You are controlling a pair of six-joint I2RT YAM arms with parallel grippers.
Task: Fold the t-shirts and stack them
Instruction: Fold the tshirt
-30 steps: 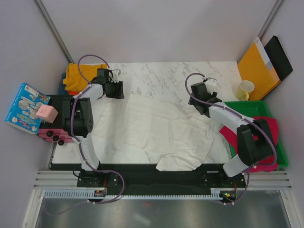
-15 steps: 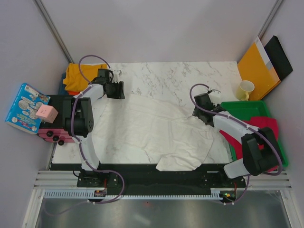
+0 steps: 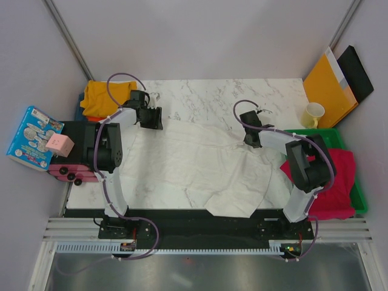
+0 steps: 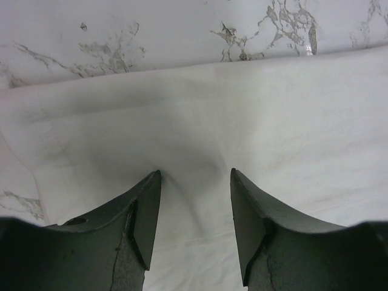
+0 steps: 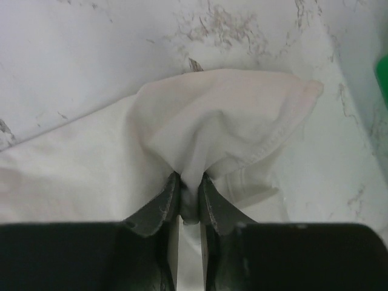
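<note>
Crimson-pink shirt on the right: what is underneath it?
The green tray; the crimson-pink shirt fills much of it and drapes over its rim. Most of the tray's floor is covered, so anything else beneath cannot be seen.

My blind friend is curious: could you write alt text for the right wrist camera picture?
The right gripper pinches a bunched fold of the white shirt, whose hemmed edge fans out beyond the fingers. The shirt lies on a marble table; a green sliver shows at the right edge.
</note>
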